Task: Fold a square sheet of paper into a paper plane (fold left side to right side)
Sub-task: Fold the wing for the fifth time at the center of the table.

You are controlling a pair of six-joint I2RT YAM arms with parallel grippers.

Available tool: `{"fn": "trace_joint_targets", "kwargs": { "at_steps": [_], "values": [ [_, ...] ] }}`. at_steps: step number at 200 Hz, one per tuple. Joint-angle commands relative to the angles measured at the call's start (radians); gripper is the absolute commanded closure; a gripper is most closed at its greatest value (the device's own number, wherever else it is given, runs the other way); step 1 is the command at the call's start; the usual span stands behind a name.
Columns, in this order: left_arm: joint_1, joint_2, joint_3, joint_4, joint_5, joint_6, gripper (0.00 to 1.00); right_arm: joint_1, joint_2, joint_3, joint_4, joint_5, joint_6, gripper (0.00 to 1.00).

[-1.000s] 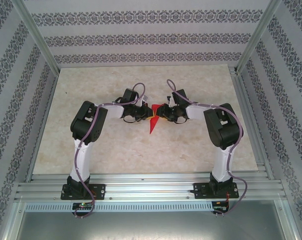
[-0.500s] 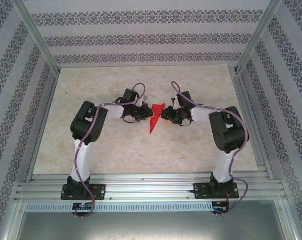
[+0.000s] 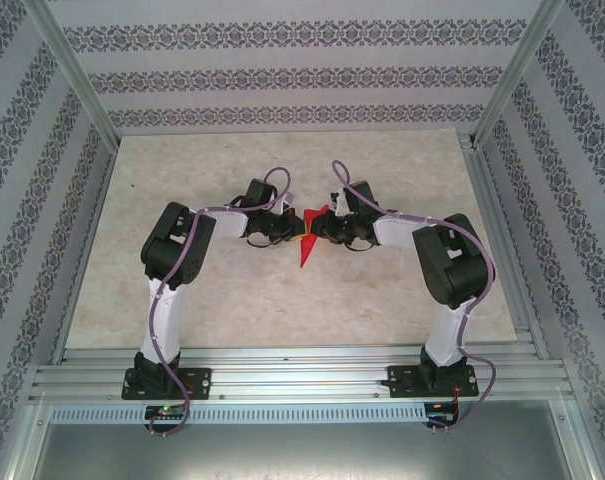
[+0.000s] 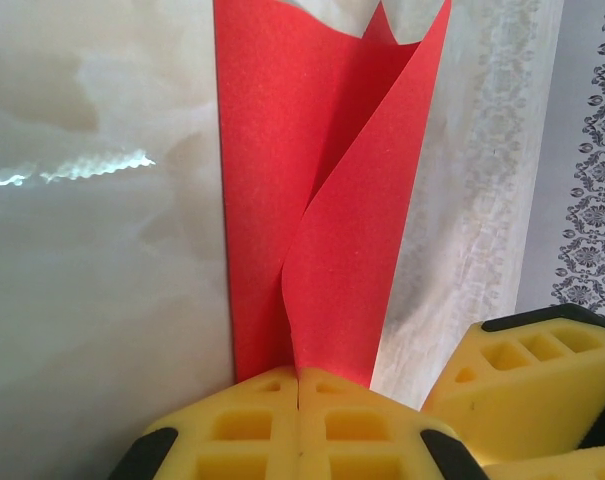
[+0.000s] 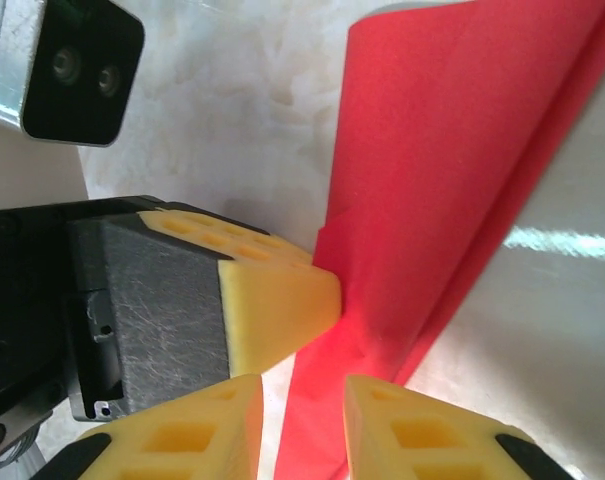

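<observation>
**Ana:** Well, where's the paper plane (image 3: 304,248) sitting, from your desk?

**Me:** Mid-table. On the overhead camera I see a narrow bright red wedge on the pale marbled table (image 3: 232,300). It lies between the left gripper (image 3: 285,232) and the right gripper (image 3: 322,232), thin end toward the arm bases.

**Ana:** How does the paper look up close?

**Me:** Thin, matte and unmarked. On my left wrist camera one layer looks flat on the table with a straight edge. A second layer lifts off it in a soft curl rather than a sharp crease. The tabletop is glossy there, with a streak of reflected light.

**Ana:** And the jaws?

**Me:** The left gripper's yellow pads (image 4: 242,425), moulded with square hollow cells, are pressed together and clamped on the near end of the paper. The right gripper's fingers (image 5: 422,435) stand apart, and the red paper lies beyond their tips, seen through the gap between them. I cannot tell whether either pad touches it.

**Ana:** What do you get from one camera and not another?

**Me:** The overhead gives me the whole outline and both arms bent inward, but the jaws are too small to read. The right wrist camera shows a yellow fingertip of the left gripper right at the paper's edge
</observation>
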Motion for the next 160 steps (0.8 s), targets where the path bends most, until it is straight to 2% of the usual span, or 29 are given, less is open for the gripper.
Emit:
{"fn": "trace_joint_targets", "kwargs": {
  "at_steps": [1,160],
  "values": [
    [0.007,0.008,-0.027,-0.005,-0.023,0.025,1.0,0.01,0.032,0.033,0.058,-0.023,0.024,0.74],
    [0.008,0.001,-0.068,0.006,-0.06,0.009,1.0,0.015,0.129,0.06,0.086,-0.015,0.028,0.78]
  ]
}}
